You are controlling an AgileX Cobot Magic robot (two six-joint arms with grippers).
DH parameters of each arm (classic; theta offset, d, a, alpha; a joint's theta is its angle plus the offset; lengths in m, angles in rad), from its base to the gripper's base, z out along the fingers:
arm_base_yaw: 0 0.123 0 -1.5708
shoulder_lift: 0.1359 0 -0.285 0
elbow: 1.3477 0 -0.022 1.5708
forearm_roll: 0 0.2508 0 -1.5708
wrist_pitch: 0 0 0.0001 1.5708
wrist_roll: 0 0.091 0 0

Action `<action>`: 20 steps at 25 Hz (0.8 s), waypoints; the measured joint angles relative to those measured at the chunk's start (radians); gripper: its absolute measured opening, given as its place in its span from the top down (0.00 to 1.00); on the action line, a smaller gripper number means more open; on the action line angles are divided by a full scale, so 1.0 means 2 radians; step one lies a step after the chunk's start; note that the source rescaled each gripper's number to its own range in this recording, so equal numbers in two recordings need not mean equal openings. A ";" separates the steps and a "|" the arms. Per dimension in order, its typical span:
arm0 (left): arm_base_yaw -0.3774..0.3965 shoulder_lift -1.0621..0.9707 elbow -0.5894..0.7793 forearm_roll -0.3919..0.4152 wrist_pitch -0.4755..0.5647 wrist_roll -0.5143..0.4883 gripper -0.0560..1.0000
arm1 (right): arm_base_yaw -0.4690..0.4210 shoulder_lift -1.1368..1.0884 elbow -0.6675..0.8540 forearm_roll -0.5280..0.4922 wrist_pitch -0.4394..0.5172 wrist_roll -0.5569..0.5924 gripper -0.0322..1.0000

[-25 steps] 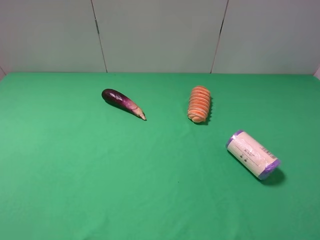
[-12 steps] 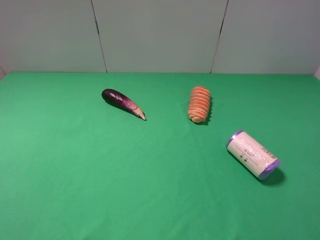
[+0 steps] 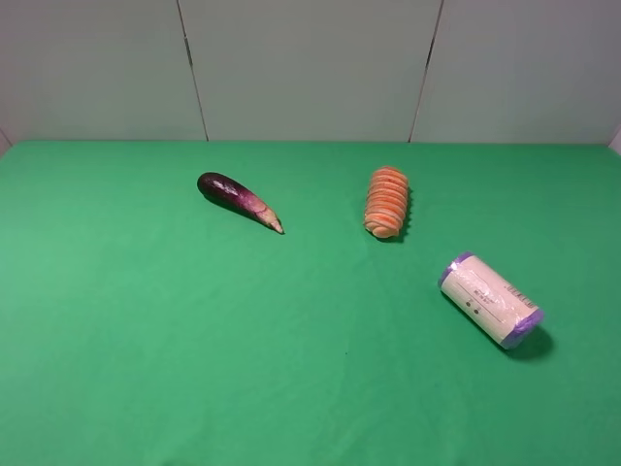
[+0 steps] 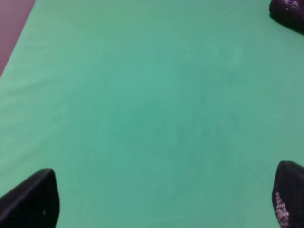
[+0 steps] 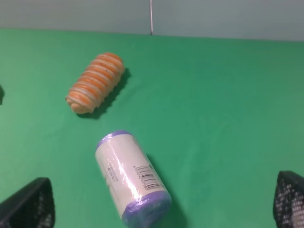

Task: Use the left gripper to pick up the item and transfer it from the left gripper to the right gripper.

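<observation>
The item, a cream-white can (image 3: 490, 300) with purple ends and black print, lies on its side on the green cloth at the right; the right wrist view shows the can (image 5: 131, 179) too. Neither arm appears in the exterior high view. In the left wrist view my left gripper (image 4: 164, 204) is open, its fingertips (image 4: 32, 200) far apart over bare cloth, well away from the can. Open as well, my right gripper (image 5: 164, 202) has the can lying well beyond and below its fingertips (image 5: 31, 202), nothing held.
A dark purple eggplant (image 3: 236, 198) lies at the back left, its end (image 4: 288, 13) showing in the left wrist view. An orange ribbed bread roll (image 3: 387, 202) sits at the back centre. A grey panelled wall (image 3: 310, 68) bounds the far edge.
</observation>
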 joint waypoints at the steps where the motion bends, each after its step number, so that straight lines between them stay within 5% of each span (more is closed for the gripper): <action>1: 0.000 0.000 0.000 0.000 0.000 0.000 0.29 | 0.000 0.000 0.000 0.000 -0.001 0.000 0.00; 20: 0.000 0.000 0.000 0.000 0.000 0.000 0.29 | -0.026 0.000 0.000 0.000 -0.005 0.000 0.00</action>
